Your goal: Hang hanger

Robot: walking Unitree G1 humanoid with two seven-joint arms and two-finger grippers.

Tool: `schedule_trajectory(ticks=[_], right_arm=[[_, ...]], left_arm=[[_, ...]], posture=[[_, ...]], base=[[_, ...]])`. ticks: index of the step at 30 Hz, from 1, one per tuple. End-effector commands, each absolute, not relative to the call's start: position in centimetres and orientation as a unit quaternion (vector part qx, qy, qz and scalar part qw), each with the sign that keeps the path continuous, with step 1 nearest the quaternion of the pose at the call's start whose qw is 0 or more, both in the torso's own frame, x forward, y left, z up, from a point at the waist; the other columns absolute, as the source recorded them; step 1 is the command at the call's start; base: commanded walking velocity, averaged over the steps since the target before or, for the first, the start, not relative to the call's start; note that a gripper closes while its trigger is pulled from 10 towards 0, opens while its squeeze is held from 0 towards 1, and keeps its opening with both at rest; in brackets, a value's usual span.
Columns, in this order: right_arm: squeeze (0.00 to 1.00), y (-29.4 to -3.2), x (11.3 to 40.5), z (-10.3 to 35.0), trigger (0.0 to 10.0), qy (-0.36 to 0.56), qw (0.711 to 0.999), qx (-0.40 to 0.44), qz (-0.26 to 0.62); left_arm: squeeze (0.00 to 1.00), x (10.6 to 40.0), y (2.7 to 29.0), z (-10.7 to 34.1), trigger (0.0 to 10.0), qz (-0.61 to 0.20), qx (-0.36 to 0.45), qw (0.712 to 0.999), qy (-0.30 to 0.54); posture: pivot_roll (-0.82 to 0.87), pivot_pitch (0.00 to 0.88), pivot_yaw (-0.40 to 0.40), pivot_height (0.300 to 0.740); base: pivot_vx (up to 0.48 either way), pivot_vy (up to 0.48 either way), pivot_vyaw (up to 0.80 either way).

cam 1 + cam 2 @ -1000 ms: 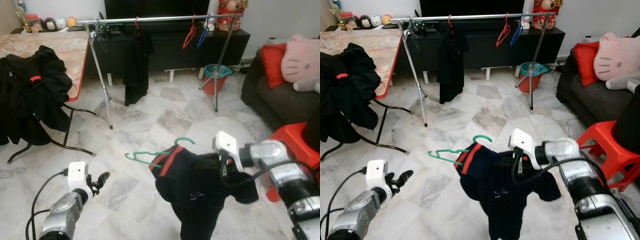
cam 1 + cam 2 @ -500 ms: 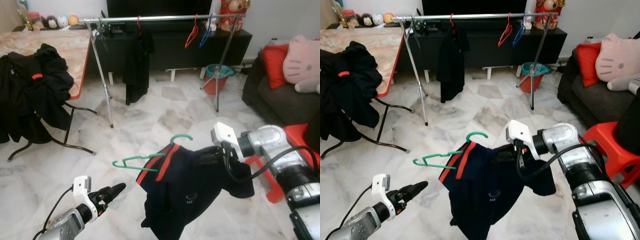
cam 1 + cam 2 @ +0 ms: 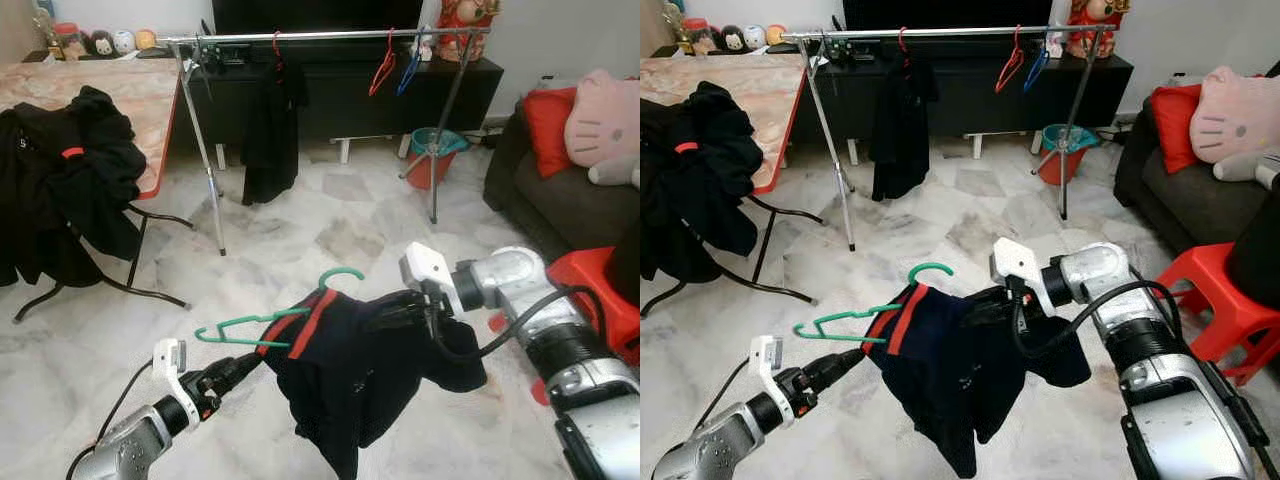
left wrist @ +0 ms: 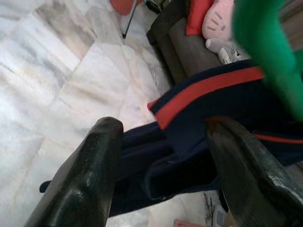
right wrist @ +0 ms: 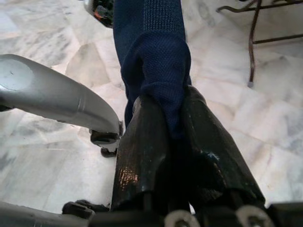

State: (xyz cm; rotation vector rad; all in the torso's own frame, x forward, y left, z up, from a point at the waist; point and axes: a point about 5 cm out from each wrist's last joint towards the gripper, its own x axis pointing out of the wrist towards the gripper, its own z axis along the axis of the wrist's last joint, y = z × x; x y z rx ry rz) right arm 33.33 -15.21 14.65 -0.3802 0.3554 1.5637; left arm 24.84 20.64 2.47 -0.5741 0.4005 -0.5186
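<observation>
Since a second ago the left claw (image 3: 235, 372) has swung up and in from the lower left toward the garment's near edge, and the green hanger (image 3: 262, 322) with its dark red-trimmed garment (image 3: 350, 375) has drifted toward the lower centre of the frame. The right claw (image 5: 176, 142) is pressed together on a fold of that navy cloth, its silver forearm reaching in from the lower right, wrist roughly level. The left claw stands spread, fingers (image 4: 90, 175) either side of the red-trimmed edge without pinching it. To do this step well, I judge the left should close on the cloth's red-trimmed edge, not the hanger's bar, so the hook stays free for the rail (image 3: 320, 36) at the upper centre.
</observation>
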Motion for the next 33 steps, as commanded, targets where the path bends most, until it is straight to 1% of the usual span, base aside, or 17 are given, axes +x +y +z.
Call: schedule_trajectory(ticks=[1,10,16,18,22,24,28,33], right_arm=[[0.0,-14.8,33.7,15.7,0.0,0.141,0.67,-0.182,0.706],[0.0,-13.8,33.9,16.7,0.0,0.122,0.655,-0.18,0.724],[0.0,-13.5,34.3,17.6,0.0,0.105,0.662,-0.173,0.722],[0.0,-13.5,34.3,17.6,0.0,0.105,0.662,-0.172,0.722],[0.0,-13.6,34.4,17.7,0.0,0.1,0.671,-0.167,0.716],[0.0,-13.4,34.5,18.0,0.0,0.092,0.673,-0.161,0.716],[0.0,-13.2,34.6,18.2,0.0,0.088,0.675,-0.16,0.715],[0.0,-12.7,34.9,18.8,0.0,0.073,0.678,-0.154,0.715]], left_arm=[[0.0,24.9,20.8,2.8,10.0,-0.249,-0.261,0.913,0.191],[0.0,25.4,20.8,3.0,10.0,-0.256,-0.249,0.916,0.183],[0.0,25.7,21.1,2.5,10.0,-0.217,-0.267,0.921,0.18],[0.0,25.7,21.1,2.4,10.0,-0.216,-0.272,0.921,0.178],[0.0,25.4,21.1,2.1,10.0,-0.215,-0.299,0.912,0.179],[0.0,25.2,21.1,1.9,10.0,-0.219,-0.33,0.902,0.174],[0.0,25.1,21.2,1.6,10.0,-0.214,-0.341,0.898,0.175],[0.0,24.8,21.2,1.1,10.0,-0.209,-0.378,0.886,0.171]], posture=[[0.16,0.0,-0.069,0.732],[0.16,0.0,-0.079,0.732],[0.16,0.0,-0.084,0.732],[0.16,0.0,-0.085,0.732],[0.16,0.0,-0.084,0.732],[0.16,0.0,-0.084,0.732],[0.16,0.0,-0.086,0.732],[0.15,0.0,-0.089,0.732]], base=[[0.0,0.0,0.0],[0.0,0.0,0.0],[0.0,0.0,0.0],[0.0,0.0,0.0],[0.0,0.0,0.0],[0.0,0.0,0.0],[0.0,0.0,0.0],[0.0,0.0,0.0]])
